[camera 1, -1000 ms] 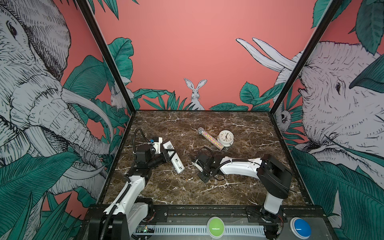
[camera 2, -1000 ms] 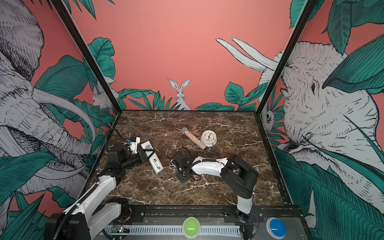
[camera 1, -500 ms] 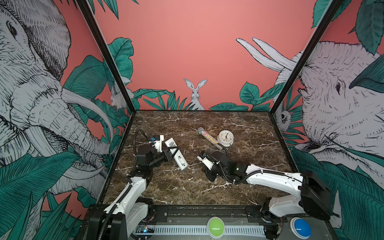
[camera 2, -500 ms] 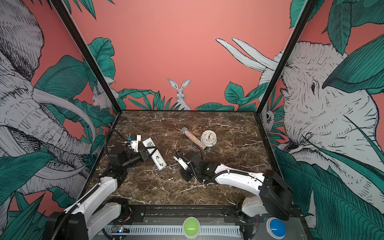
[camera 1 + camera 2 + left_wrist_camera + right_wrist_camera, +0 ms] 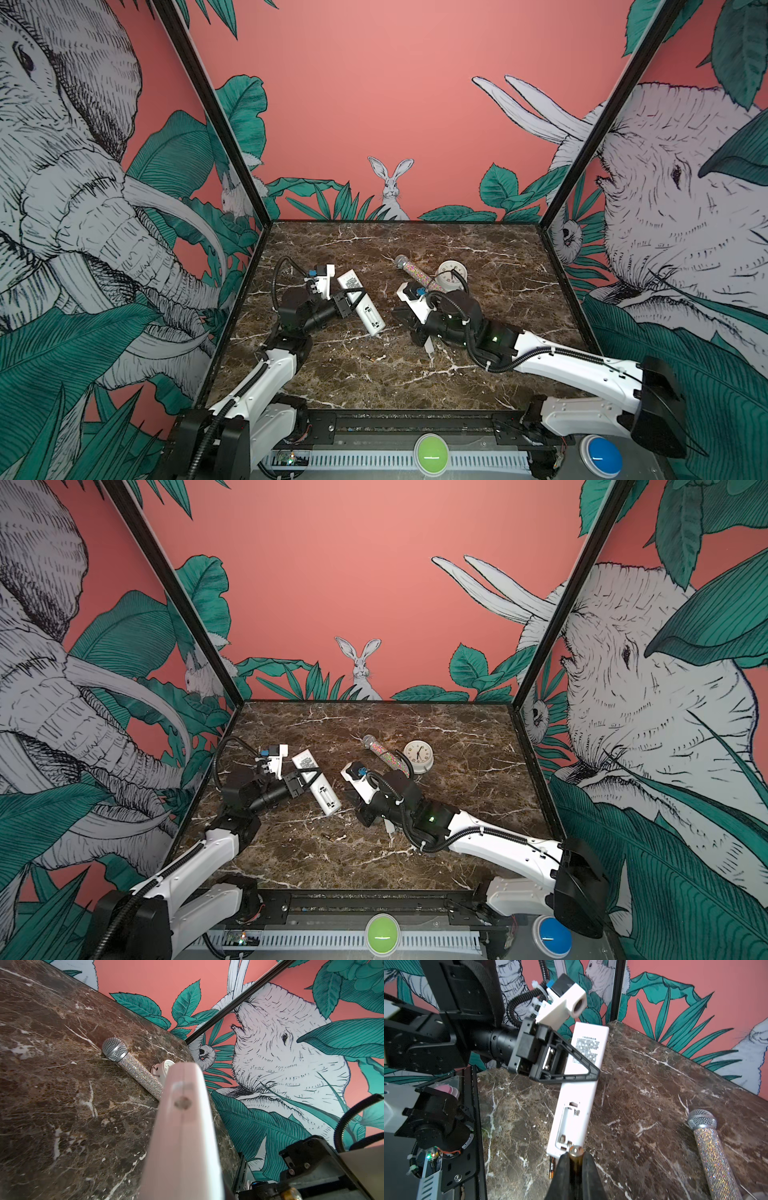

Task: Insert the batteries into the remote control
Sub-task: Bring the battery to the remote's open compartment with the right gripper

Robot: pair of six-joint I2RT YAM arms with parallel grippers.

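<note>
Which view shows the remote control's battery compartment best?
The right wrist view: the battery compartment faces it, open and near. Both top views show only a small recess in the remote control. The left wrist view shows only its blurred edge.

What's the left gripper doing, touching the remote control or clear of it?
Touching. The right wrist view shows the left gripper shut on the remote control, a black finger lying flat across its white back.

Fine dark print on back of long white plastic remote control [image 5: 581, 1088], too small to read, dial markings of round white clock [image 5: 419, 754] likewise illegible
</note>
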